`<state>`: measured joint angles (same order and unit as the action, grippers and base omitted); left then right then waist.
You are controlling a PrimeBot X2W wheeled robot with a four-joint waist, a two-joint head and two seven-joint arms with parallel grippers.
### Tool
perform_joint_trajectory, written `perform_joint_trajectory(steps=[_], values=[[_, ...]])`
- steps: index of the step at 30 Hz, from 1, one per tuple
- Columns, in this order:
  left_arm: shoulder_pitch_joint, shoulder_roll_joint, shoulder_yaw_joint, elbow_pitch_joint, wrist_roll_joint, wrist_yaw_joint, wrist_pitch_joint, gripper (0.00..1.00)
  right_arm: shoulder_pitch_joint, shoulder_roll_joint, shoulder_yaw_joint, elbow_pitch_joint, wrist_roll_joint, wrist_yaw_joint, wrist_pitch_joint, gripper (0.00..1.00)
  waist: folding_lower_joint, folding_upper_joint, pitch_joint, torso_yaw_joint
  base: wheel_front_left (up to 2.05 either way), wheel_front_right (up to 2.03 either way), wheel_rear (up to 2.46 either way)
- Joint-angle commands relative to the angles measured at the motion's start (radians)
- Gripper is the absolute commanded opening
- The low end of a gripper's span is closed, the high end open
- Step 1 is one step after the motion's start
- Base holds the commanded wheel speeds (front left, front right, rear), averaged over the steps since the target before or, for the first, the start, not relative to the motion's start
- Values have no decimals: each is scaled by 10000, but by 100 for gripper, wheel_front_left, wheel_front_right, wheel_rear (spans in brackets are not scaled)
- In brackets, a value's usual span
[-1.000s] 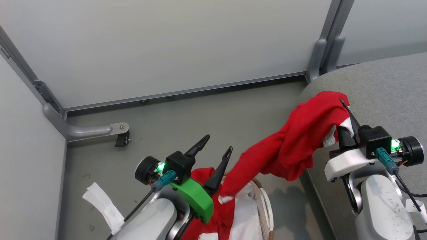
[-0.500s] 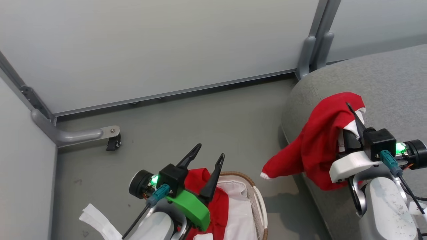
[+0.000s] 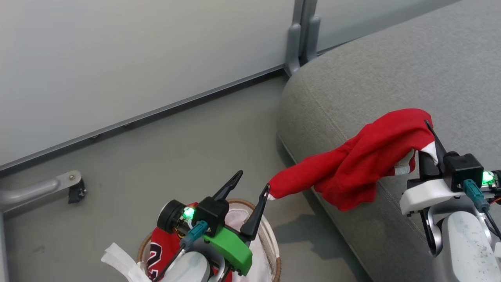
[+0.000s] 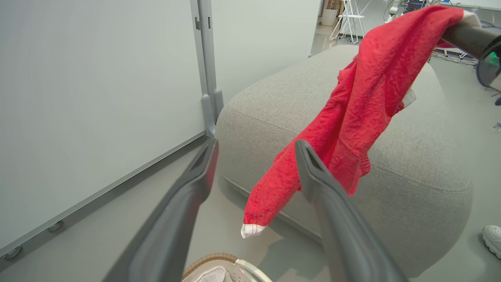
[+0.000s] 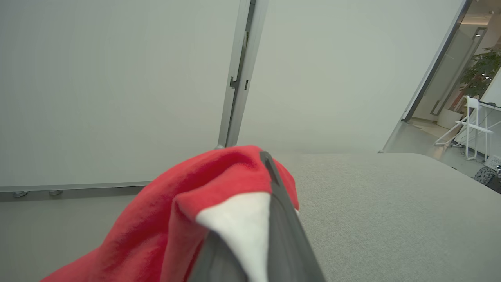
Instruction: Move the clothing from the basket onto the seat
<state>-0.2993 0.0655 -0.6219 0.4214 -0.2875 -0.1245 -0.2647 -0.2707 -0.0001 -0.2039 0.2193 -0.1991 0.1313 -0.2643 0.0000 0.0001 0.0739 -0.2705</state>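
basket [image 3: 277,263] sitting on the floor [image 3: 176,149] just off the seat [image 3: 391,70], one jersey [image 3: 160,246] lying inside. left gripper [image 3: 253,180] hovering on that side of the seat, fingers spread wide, gripping nothing. right gripper [image 3: 427,126] fingers pinching the clothing [image 3: 368,156] by its white trim [image 5: 238,223] above the seat's edge. Risk: letting go now, the overhanging tail is likely dragging it to the floor. Long axis slanting down, cuff end [image 4: 252,230] pointing away from the seat.
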Motion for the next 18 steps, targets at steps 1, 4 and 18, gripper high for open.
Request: perform_joint_trajectory(steps=[1,4,18], values=[[-104,-25,-11,-16,112,-56,0,100,166,-27,-50,-47,91,-9,-10,0,0,-1,445,-1121,0,0,0],[-171,-42,-99,-38,161,-55,0,100,232,-26,-99,-74,148,-9,-10,0,0,-1,548,-1541,0,0,0],[-411,-36,-533,27,46,-66,0,100,387,-27,-133,-154,434,-9,-10,0,0,-1,878,-2090,0,0,0]])
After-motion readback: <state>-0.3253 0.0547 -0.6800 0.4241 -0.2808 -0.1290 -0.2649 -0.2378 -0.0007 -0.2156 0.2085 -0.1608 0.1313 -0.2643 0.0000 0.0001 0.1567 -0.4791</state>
